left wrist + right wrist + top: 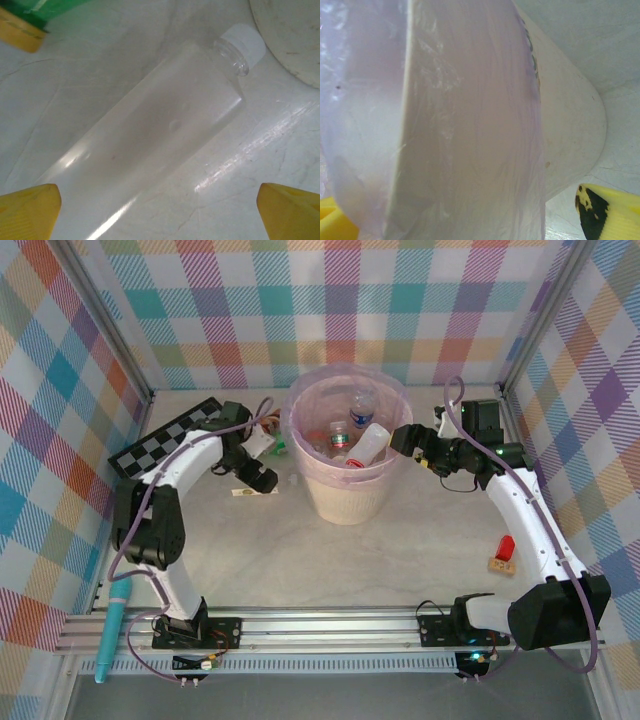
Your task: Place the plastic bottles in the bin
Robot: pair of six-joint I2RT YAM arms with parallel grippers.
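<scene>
Left arm (165, 505): elbow bent, forearm stretched across table (400, 550), wrist tipped down. Left claw (160, 210): wide, yellow fingertips (30, 210) well apart, gripping nothing. Clear bottle (150, 130) with white cap lies flat on table between them, cap near bin (292, 35). Green bottle (45, 7) near, beyond it. Bin at centre, pink liner, several bottles (342, 438) inside, one leaning bottle (372, 443) against rim. Right arm (530, 510): arched inward, wrist level with bin rim. Right claw (402, 438): wide, empty, close against bin's outer wall.
</scene>
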